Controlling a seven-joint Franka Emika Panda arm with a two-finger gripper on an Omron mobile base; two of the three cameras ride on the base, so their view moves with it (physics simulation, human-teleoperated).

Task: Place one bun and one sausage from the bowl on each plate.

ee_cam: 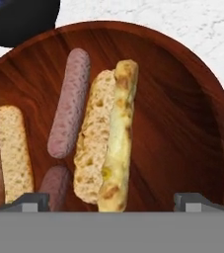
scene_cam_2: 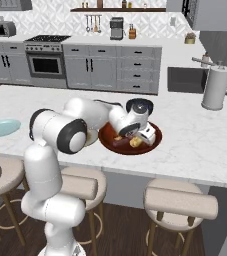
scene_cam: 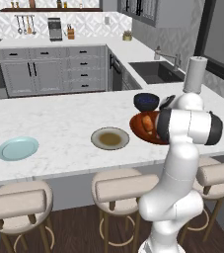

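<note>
The reddish-brown bowl (ee_cam: 182,123) lies right under my gripper (ee_cam: 112,203), which is open, its fingertips (ee_cam: 32,201) spread wide to either side of a split bun (ee_cam: 106,153). A pinkish sausage (ee_cam: 70,109) lies beside that bun, with a second bun (ee_cam: 15,153) and another sausage (ee_cam: 54,185) further left. In the right base view my hand (scene_cam_2: 136,131) hovers low over the bowl (scene_cam_2: 155,137). The beige plate (scene_cam: 110,138) sits just left of the bowl (scene_cam: 142,126). The pale blue plate (scene_cam: 18,148) is far left on the counter. Both plates are bare.
A dark blue bowl (scene_cam: 146,101) stands just behind the reddish-brown bowl. A paper towel roll (scene_cam: 195,74) is at the far right near the sink (scene_cam: 155,71). Stools (scene_cam: 121,185) line the counter's front edge.
</note>
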